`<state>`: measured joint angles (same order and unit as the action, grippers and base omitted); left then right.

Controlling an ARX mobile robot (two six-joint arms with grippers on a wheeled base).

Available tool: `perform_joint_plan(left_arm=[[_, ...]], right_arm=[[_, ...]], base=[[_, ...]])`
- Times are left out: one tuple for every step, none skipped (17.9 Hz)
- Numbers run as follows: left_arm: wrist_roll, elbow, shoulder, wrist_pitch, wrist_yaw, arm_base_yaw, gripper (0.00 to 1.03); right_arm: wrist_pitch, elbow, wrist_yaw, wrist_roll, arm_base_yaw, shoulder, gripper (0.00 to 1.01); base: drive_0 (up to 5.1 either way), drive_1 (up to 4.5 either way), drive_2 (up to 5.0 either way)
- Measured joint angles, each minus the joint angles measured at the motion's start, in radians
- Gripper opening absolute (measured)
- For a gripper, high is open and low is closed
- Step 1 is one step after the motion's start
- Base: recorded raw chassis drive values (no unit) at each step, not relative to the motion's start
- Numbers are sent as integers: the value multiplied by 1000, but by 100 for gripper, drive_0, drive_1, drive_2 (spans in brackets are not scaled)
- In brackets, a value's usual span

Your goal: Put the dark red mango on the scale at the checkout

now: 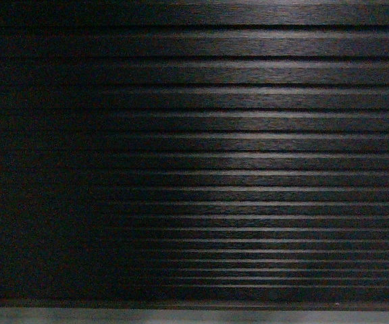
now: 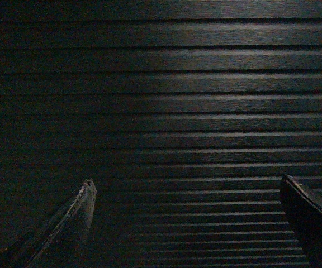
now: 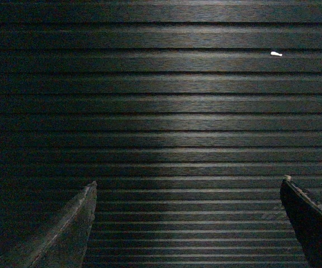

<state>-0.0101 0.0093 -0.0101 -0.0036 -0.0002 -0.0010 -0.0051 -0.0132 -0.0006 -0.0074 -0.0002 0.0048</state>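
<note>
Honestly couldn't judge progress from this one. All three views just faced a dark slatted wall (image 1: 248, 162), with no mango or scale anywhere in sight, so where the fruit sat was anyone's guess. The left gripper (image 2: 186, 184) and right gripper (image 3: 188, 184) both had fingers spread wide, holding nothing. A white speck (image 3: 276, 53) showed on one slat.

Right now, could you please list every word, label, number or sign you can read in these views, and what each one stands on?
None: no text can be read in any view.
The dark slatted panel fills all three views and bears no lettering.
The small white speck on it in the right wrist view is too small to tell whether it carries print.
</note>
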Motion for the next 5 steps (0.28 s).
perform_joint_plan(left_arm=[[0, 0, 0, 0, 0, 0, 98], [0, 0, 0, 0, 0, 0, 98], [0, 0, 0, 0, 0, 0, 98], [0, 0, 0, 0, 0, 0, 98], [0, 0, 0, 0, 0, 0, 98]], right_arm=[[0, 0, 0, 0, 0, 0, 98], [0, 0, 0, 0, 0, 0, 98], [0, 0, 0, 0, 0, 0, 98], [0, 0, 0, 0, 0, 0, 98], [0, 0, 0, 0, 0, 0, 98]], base=[[0, 0, 0], [0, 0, 0], [0, 0, 0], [0, 0, 0], [0, 0, 0]])
